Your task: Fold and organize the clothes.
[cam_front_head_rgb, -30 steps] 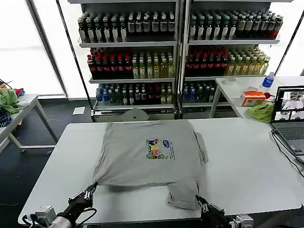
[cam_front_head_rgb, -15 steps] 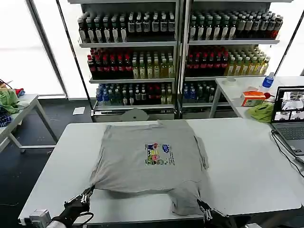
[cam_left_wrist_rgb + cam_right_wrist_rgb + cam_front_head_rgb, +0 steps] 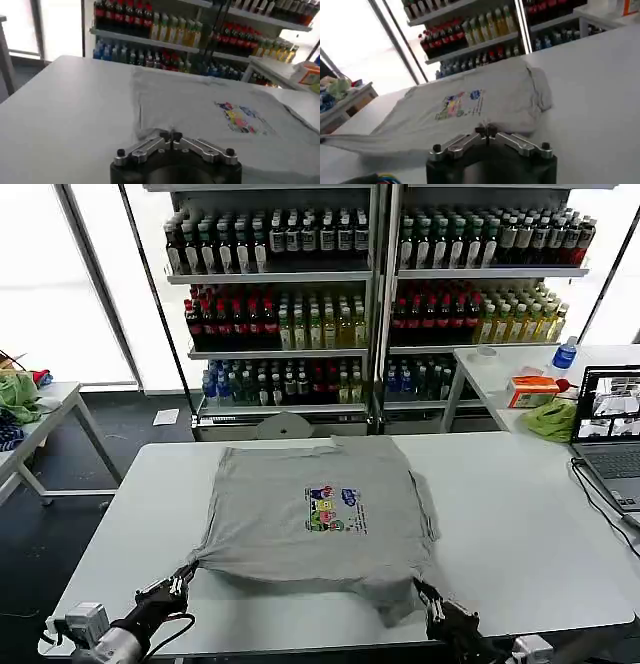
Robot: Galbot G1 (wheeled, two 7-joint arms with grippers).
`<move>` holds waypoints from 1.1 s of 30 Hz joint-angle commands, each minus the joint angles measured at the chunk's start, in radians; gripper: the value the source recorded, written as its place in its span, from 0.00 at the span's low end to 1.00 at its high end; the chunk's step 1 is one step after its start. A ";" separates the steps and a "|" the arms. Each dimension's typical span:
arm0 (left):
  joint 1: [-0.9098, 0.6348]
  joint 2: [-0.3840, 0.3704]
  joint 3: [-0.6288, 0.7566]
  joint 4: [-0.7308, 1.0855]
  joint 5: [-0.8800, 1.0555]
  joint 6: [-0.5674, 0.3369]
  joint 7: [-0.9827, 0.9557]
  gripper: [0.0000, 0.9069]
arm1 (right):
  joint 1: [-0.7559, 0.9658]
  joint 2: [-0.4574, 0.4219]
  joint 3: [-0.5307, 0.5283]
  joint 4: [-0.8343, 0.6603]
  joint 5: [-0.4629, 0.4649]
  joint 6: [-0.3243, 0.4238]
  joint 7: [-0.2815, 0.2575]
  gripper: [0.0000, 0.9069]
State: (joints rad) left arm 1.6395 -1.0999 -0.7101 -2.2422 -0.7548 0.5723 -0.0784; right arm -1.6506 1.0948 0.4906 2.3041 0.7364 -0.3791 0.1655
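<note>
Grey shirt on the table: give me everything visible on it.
The grey shirt is light grey, soft-looking fabric, short-sleeved, with a small multicoloured print on the chest. It lies print-up and mostly flat on the white table, collar toward the shelves, one sleeve folded at its right side. Its near edge is bunched where the left gripper and the right gripper each pinch a corner, fingers shut on fabric.

White table (image 3: 520,524) with a grey shirt (image 3: 310,519) spread flat across the middle, print side up, its hem bunched at the near edge. A laptop (image 3: 612,446) sits at the right edge, its cable trailing on the tabletop.
</note>
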 commanded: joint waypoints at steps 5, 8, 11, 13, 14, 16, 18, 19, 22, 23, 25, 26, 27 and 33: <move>-0.281 0.119 0.069 0.205 -0.114 0.006 -0.020 0.04 | 0.275 0.025 -0.034 -0.152 -0.008 -0.005 0.017 0.00; -0.331 0.127 0.099 0.248 -0.116 0.005 -0.017 0.04 | 0.330 0.037 -0.046 -0.192 -0.012 -0.005 0.019 0.00; -0.381 0.135 0.128 0.301 -0.115 0.005 -0.013 0.03 | 0.390 0.043 -0.066 -0.239 -0.024 -0.008 0.022 0.00; -0.408 0.137 0.147 0.333 -0.115 0.005 -0.012 0.03 | 0.427 0.045 -0.082 -0.278 -0.034 -0.008 0.021 0.00; -0.413 0.136 0.154 0.339 -0.115 0.005 -0.012 0.04 | 0.448 0.049 -0.089 -0.304 -0.035 -0.008 0.025 0.00; -0.450 0.134 0.175 0.377 -0.115 0.005 -0.012 0.03 | 0.489 0.055 -0.109 -0.355 -0.041 -0.007 0.026 0.00; -0.476 0.133 0.193 0.406 -0.115 0.005 -0.013 0.03 | 0.522 0.060 -0.125 -0.390 -0.051 -0.006 0.025 0.00; -0.490 0.134 0.204 0.423 -0.115 0.005 -0.011 0.03 | 0.535 0.061 -0.127 -0.402 -0.054 -0.007 0.025 0.00; -0.520 0.135 0.229 0.449 -0.113 0.005 -0.011 0.03 | 0.593 0.070 -0.166 -0.459 -0.084 -0.004 0.019 0.00; -0.531 0.134 0.239 0.471 -0.110 0.005 -0.012 0.03 | 0.621 0.076 -0.179 -0.489 -0.102 -0.003 0.015 0.00; -0.548 0.133 0.251 0.484 -0.106 0.005 -0.013 0.03 | 0.658 0.084 -0.188 -0.525 -0.125 -0.003 0.008 0.00; -0.561 0.133 0.262 0.494 -0.106 0.005 -0.012 0.03 | 0.683 0.088 -0.196 -0.549 -0.133 -0.004 0.005 0.00; -0.565 0.132 0.267 0.500 -0.106 0.005 -0.012 0.04 | 0.698 0.091 -0.201 -0.561 -0.135 -0.007 0.004 0.00; -0.595 0.121 0.297 0.548 -0.053 0.005 0.025 1.00 | 0.772 0.115 -0.248 -0.667 -0.200 -0.038 -0.019 1.00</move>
State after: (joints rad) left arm 1.1385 -0.9800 -0.4749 -1.8050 -0.8463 0.5763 -0.0805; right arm -1.0168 1.1929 0.2960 1.7864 0.6011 -0.4005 0.1556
